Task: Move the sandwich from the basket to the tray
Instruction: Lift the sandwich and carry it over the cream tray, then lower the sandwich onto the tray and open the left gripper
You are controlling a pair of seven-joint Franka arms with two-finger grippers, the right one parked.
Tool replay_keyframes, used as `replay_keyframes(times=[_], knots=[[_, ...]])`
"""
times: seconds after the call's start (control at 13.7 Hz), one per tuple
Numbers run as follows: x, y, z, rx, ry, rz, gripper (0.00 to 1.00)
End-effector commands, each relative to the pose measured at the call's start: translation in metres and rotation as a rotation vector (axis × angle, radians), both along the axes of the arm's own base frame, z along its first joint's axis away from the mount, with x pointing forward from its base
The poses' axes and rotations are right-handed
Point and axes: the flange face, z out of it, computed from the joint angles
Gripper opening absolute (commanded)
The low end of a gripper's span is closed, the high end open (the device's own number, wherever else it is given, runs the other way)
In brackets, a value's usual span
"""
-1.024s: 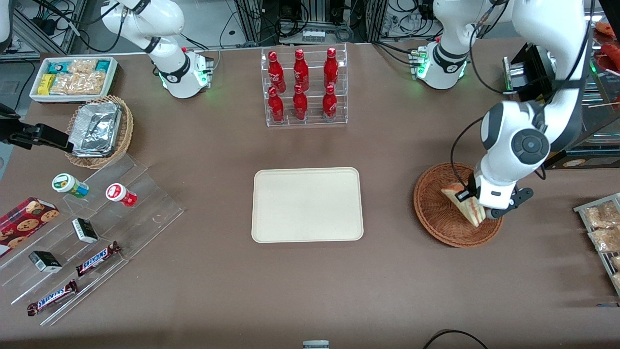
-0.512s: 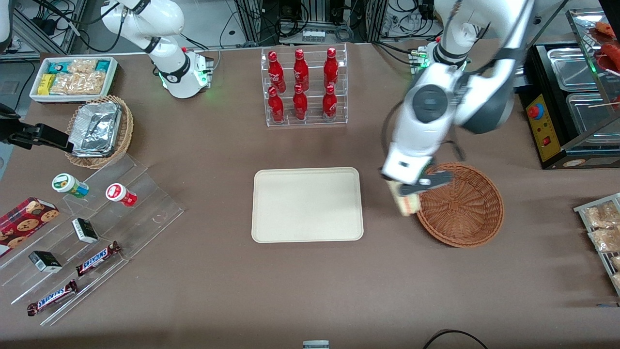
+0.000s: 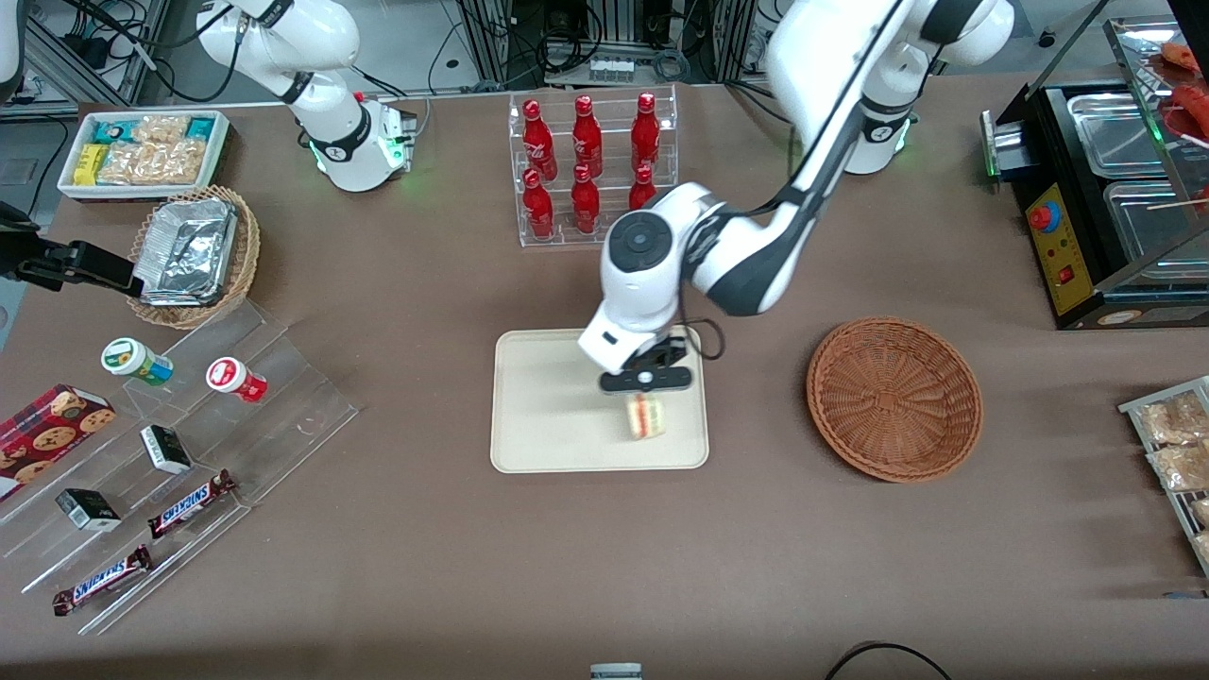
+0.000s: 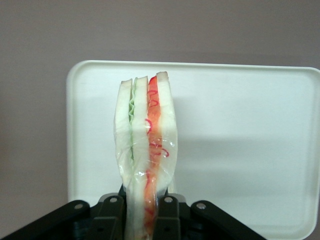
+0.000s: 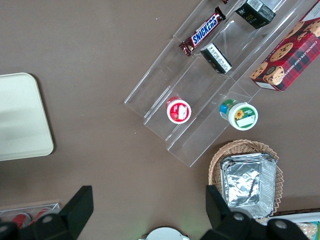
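Note:
The sandwich (image 3: pixel 646 416), a wrapped white-bread wedge with red and green filling (image 4: pixel 146 150), hangs just above the cream-white tray (image 3: pixel 548 416) near the tray's end that faces the basket. My left gripper (image 3: pixel 648 385) is shut on the sandwich, its black fingers (image 4: pixel 169 220) pressing both bread faces. The tray (image 4: pixel 250 140) fills the wrist view beneath the sandwich. The reddish-brown wicker basket (image 3: pixel 894 399) sits empty beside the tray, toward the working arm's end of the table.
A clear rack of red bottles (image 3: pixel 593 170) stands farther from the front camera than the tray. A stepped acrylic shelf (image 3: pixel 179 444) with snack bars and cups, a tan basket of foil containers (image 3: pixel 194 255) and a white snack bin (image 3: pixel 142 151) lie toward the parked arm's end.
The left gripper carried the sandwich out of the basket and sideways across the table to above the tray. The basket is left empty.

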Motion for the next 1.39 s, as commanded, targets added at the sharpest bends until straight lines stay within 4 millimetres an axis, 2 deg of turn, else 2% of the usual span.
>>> replay_keyframes(times=[0.0,0.15,0.37,0.59,0.66,0.73,0.8,0.95,1.02,1.17,1.32], knots=[[-0.01,-0.035,-0.026,-0.052,-0.051,-0.001,0.22],[-0.017,-0.044,-0.047,-0.062,-0.058,-0.029,0.22],[-0.025,-0.049,-0.065,-0.04,-0.047,-0.06,0.22],[-0.031,-0.052,-0.069,-0.027,-0.034,-0.127,0.22],[-0.033,-0.053,-0.07,-0.027,-0.032,-0.128,0.4],[-0.034,-0.053,-0.071,-0.025,-0.031,-0.132,0.78],[-0.034,-0.054,-0.069,-0.025,-0.034,-0.134,0.99],[-0.032,-0.052,-0.055,-0.014,-0.023,-0.122,0.99],[-0.028,-0.048,-0.036,-0.011,-0.025,-0.111,0.99],[-0.018,-0.032,0.013,-0.006,-0.026,-0.073,0.99],[-0.003,0.004,0.08,0.004,-0.003,0.0,0.99]])
